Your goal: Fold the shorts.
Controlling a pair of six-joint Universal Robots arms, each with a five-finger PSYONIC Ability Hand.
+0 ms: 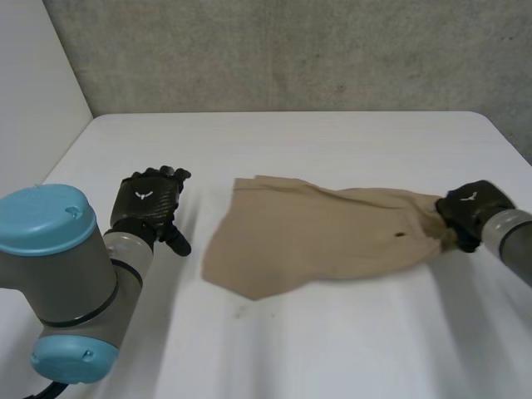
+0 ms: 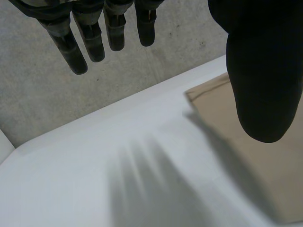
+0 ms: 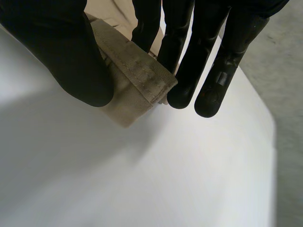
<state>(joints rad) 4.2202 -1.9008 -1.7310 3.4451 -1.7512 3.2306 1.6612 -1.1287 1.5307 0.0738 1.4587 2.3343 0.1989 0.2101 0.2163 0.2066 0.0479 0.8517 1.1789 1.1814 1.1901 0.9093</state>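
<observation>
Two black hands are pictured at a white table (image 1: 332,349), where a pair of tan shorts (image 1: 324,241) is spread almost flat across the centre and right of the head view. At the right edge of that frame, one end of the shorts is held by the right hand (image 1: 470,212). In the right wrist view a thick stitched band (image 3: 142,75) of the cloth, seemingly a waistband or hem, is seen pinched between the thumb (image 3: 71,56) and the fingers (image 3: 189,61), which are closed onto it. At the centre left of the head frame, the left hand (image 1: 150,204) is held clear of the garment, near its left edge but not touching it. In the left wrist view its fingers are shown straight and parted from the thumb, nothing is grasped, and a corner of the shorts lies just past the thumb. Whether the legs are already laid one over the other cannot be told. The step in hand is judged to be an early one: one end is gripped and no crosswise fold is yet laid. For the next move, the pinched end would probably need to be lifted and carried toward the left of the frame. The far end would need to be pinned or taken up by the free hand, so that the cloth is doubled rather than dragged and the edges are matched.
</observation>
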